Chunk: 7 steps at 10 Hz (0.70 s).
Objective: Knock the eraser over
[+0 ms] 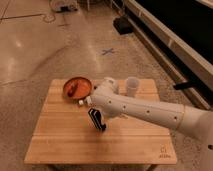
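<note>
The pincer (89, 102), whose state I cannot tell, hangs over the desk (60, 140) with the tilted eraser (97, 120) just below it, and a weak push might only slide the block instead of toppling it.

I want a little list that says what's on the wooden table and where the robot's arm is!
table: wooden, on a shiny floor
eraser: black with thin white stripes, near the table's middle, tilted
end effector: just above the eraser, at the end of the white arm reaching in from the right
bowl: orange-red, back left of the table
cup: white, back right, upright
</note>
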Tool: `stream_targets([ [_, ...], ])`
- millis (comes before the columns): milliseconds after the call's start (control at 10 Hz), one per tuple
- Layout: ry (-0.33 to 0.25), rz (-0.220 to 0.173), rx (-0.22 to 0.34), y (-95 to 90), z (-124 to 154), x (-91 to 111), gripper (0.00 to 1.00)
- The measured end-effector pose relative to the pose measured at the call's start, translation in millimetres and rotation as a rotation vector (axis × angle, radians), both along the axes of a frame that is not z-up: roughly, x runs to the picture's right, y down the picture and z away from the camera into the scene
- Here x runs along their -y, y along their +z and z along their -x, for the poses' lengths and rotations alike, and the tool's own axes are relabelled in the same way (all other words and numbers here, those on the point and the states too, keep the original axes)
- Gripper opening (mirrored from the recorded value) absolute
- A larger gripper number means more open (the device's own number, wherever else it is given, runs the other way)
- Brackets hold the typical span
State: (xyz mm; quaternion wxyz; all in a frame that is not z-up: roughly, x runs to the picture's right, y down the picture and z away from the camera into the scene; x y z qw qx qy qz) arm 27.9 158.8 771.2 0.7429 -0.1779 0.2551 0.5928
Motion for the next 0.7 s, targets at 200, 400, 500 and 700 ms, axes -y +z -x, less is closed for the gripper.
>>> stream_targets([
  [200,-0.011,-0.002,0.008,-0.7,3.8,2.4,0.77],
  [400,-0.013,-0.005,0.012,-2.9,6.2,-2.7,0.77],
  [500,-0.022,-0.007,0.019,-5.4,13.7,-8.4,0.77],
  [700,-0.047,-0.008,0.029,-3.6,33.2,-8.1,0.77],
])
